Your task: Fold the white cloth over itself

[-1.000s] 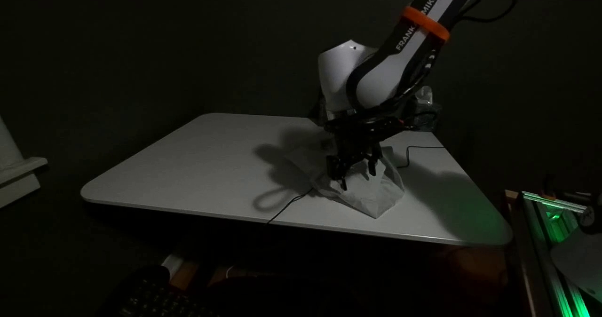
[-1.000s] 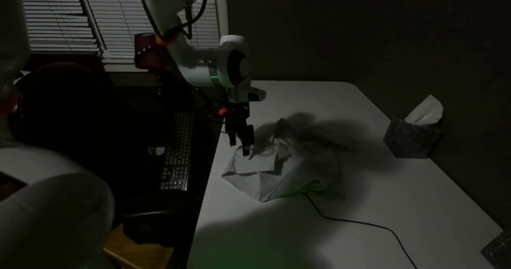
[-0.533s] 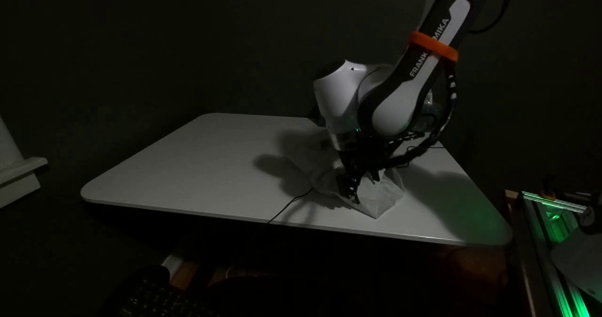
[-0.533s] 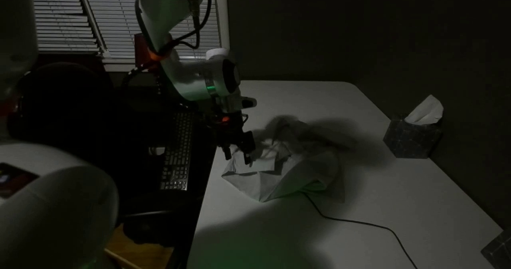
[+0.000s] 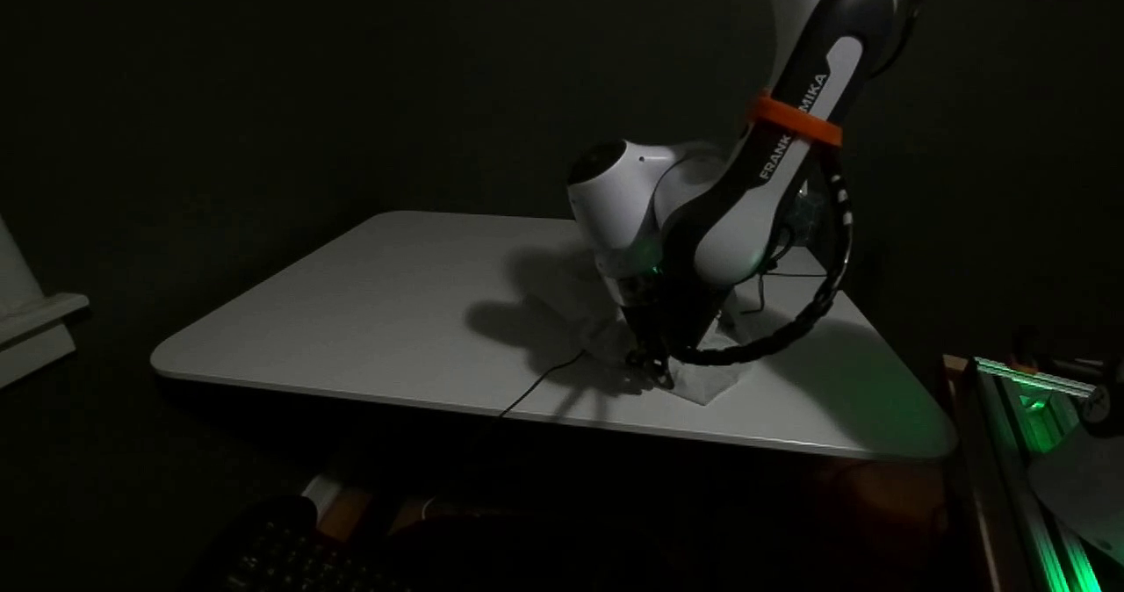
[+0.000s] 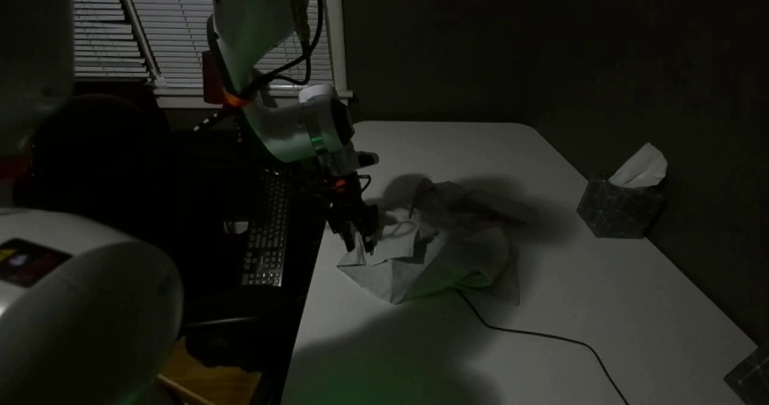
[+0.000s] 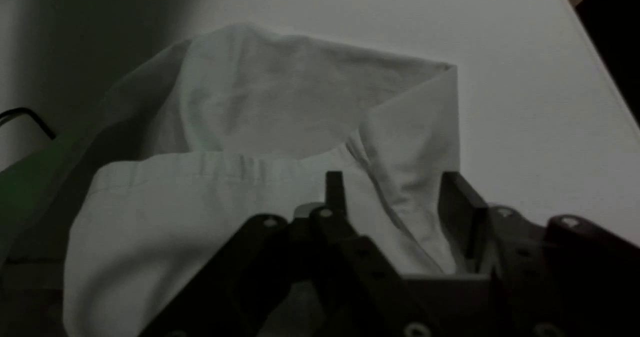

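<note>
a white arm (image 5: 738, 236) with an orange band (image 5: 795, 120) bends low over a pale surface (image 5: 351, 311) in dim light, its black claw (image 7: 392, 192) down at the cloth (image 7: 280, 97). in the wrist view the claw's fingers (image 7: 335, 192) stand apart, a creased strip of cloth showing in the gap between them; one finger is over the cloth's paler part, the other by the cloth's outer edge. whether either touches it cannot be told.

the cloth lies rumpled on the surface, near the edge, a pale part with a puckered rim spread over a grayer part. in an exterior view the arm hides much of it, and a shadow (image 5: 518, 320) falls on the surface just beside.

in an exterior view a thin dark cord (image 6: 541, 334) comes out at the cloth's border and winds across the surface. a tissue box (image 6: 622, 213) stands well apart from the cloth, by the surface's edge, a white tissue (image 6: 640, 167) poking up from its top. past the opposite edge sits a black keyboard (image 6: 264, 237), and blinds (image 6: 168, 26) hang farther back, behind the arm. a green glow (image 6: 384, 369) tints the surface's near part.
</note>
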{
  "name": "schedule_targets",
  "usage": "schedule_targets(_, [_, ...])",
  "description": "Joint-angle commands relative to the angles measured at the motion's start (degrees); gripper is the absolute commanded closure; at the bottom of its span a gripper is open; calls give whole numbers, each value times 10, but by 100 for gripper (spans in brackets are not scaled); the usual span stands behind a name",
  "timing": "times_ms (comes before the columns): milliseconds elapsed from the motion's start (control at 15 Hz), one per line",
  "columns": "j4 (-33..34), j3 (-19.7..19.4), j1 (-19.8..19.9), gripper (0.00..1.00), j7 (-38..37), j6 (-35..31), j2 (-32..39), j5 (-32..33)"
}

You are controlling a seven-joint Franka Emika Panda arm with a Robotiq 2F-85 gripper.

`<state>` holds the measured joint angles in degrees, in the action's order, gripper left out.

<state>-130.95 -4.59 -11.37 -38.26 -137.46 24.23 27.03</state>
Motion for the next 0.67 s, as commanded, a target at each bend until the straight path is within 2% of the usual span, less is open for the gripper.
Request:
schedule_targets(0, [8,1,0,77,21,-5,-2,-14])
schedule_targets(200, [12,0,4,98,29,-14,-2,-16])
schedule_targets(467, [15,7,15,99,60,-19,-4,-44])
schedule_targets(600, [0,7,13,99,69,-5,-32,-62])
